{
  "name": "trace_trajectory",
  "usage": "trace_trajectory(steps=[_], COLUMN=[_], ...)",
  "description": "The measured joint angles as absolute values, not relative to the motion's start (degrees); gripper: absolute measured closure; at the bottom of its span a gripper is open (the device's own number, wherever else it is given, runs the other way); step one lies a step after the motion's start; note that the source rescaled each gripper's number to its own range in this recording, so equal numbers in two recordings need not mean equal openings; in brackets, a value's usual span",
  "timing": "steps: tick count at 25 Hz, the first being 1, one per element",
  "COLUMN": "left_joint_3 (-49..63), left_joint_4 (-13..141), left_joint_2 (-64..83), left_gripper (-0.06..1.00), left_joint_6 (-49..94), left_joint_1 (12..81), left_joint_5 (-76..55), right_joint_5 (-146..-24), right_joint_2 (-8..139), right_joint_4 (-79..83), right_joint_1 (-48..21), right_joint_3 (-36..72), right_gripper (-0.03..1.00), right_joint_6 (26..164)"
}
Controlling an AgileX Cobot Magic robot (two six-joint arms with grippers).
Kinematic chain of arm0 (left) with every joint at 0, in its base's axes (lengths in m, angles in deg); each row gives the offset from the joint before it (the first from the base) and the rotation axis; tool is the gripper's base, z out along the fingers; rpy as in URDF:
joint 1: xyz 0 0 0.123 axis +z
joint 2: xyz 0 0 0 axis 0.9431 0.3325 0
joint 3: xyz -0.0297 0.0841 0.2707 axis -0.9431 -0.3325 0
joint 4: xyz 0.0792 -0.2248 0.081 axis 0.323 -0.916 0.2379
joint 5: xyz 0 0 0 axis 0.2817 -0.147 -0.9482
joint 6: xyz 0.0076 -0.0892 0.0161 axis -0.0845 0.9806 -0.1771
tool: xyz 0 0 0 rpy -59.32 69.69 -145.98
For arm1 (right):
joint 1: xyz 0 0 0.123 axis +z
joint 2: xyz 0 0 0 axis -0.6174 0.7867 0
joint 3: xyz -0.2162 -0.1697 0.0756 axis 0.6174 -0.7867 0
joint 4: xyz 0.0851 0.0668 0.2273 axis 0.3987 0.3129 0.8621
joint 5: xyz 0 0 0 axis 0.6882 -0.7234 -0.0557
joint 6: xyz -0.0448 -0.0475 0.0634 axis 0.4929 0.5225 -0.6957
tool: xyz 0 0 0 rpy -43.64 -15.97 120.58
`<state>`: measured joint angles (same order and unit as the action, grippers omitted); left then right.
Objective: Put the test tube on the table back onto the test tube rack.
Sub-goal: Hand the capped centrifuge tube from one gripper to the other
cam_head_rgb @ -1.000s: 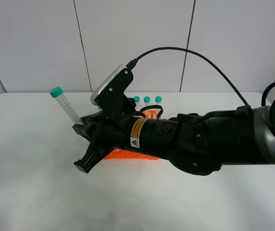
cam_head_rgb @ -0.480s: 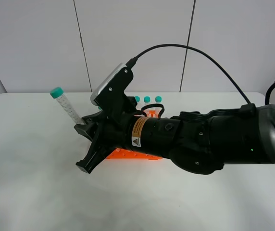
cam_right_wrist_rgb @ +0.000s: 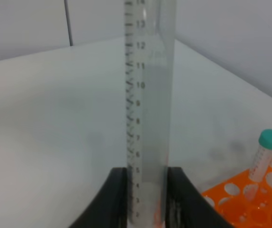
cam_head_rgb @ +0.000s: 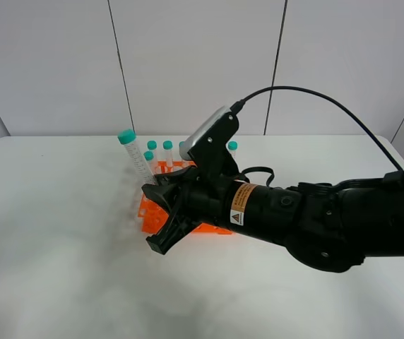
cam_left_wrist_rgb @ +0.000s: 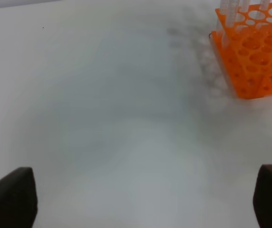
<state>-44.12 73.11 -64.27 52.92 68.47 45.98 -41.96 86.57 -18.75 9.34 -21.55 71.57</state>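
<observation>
Exterior high: rack (cam_head_rgb: 144,212) holds capped tubes (cam_head_rgb: 168,152); right gripper (cam_right_wrist_rgb: 146,178) pinches the test tube (cam_head_rgb: 137,159); left gripper (cam_left_wrist_rgb: 140,197) spread.

The test tube (cam_right_wrist_rgb: 145,118) in my black right gripper (cam_right_wrist_rgb: 146,190) is clear, printed with dark graduation marks and numbers, and topped with a teal cap. The test tube rack (cam_left_wrist_rgb: 255,61) is bright orange, the other tubes (cam_head_rgb: 168,150) have teal caps, and the table (cam_head_rgb: 61,247) is plain white.

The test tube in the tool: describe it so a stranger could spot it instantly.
Find the orange test tube rack on the white table. Near its left edge, the right tool grips one test tube by its bottom end. Unlike the teal-capped tubes standing in holes, it is tilted, in midair.
</observation>
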Motion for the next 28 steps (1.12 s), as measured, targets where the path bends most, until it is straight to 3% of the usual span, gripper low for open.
trace_trajectory(steps=[17, 28], left_joint_3=[-43.96, -37.53], left_joint_4=[73.11, 73.11], left_joint_2=[-64.27, -57.77], left_gripper=[-0.06, -0.06], left_joint_6=[52.97, 51.30], left_joint_1=[68.47, 68.47], left_joint_5=[45.98, 43.39], right_joint_5=[-40.46, -40.46], right_joint_2=[84.37, 84.37], right_joint_4=[-18.74, -18.74], right_joint_1=[9.33, 9.33], right_joint_3=[-23.88, -23.88], right_gripper=[0.97, 0.97], right_joint_6=[71.27, 71.27])
